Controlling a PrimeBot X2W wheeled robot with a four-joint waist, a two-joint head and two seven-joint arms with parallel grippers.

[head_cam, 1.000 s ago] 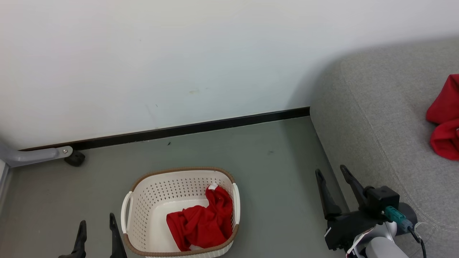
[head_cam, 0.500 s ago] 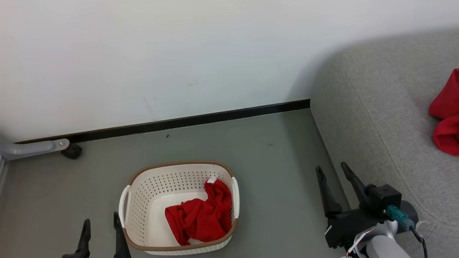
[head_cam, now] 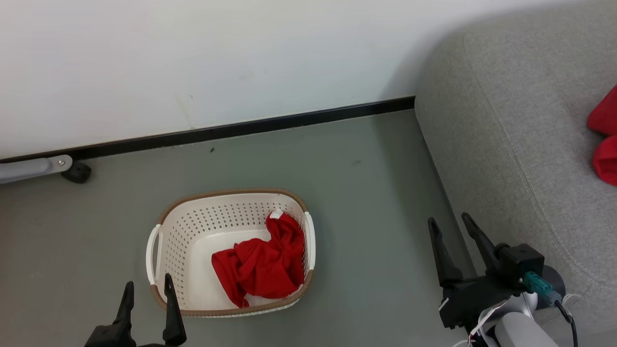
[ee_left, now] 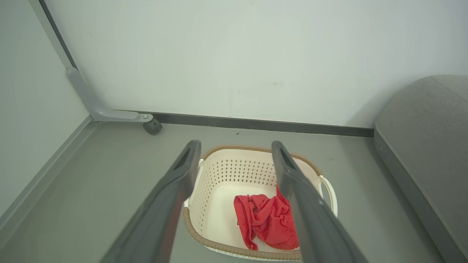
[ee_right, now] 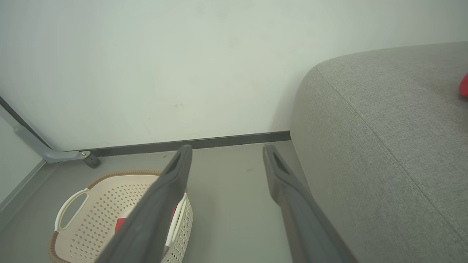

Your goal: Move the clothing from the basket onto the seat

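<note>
Downward tilt of the head camera has slid everything up. Red clothing (head_cam: 260,267) lies in the basket (head_cam: 226,217) on open floor (head_cam: 366,202); a second garment (head_cam: 605,144) rests on the seat (head_cam: 506,120). Left gripper (head_cam: 148,280) hangs spread at the basket's near-left rim, right gripper (head_cam: 448,218) spread beside the seat's edge.

Basket (head_cam: 217,217): on floor (head_cam: 376,193), left of sofa (head_cam: 520,120) (well apart)
Garment (head_cam: 262,267): inside basket, right half
Second garment (head_cam: 606,149): on sofa

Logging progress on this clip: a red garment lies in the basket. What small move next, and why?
Probably lower the left pincer into the basket onto the red garment: it hangs open and empty at the basket's near rim, and that garment is not yet on the seat.
</note>
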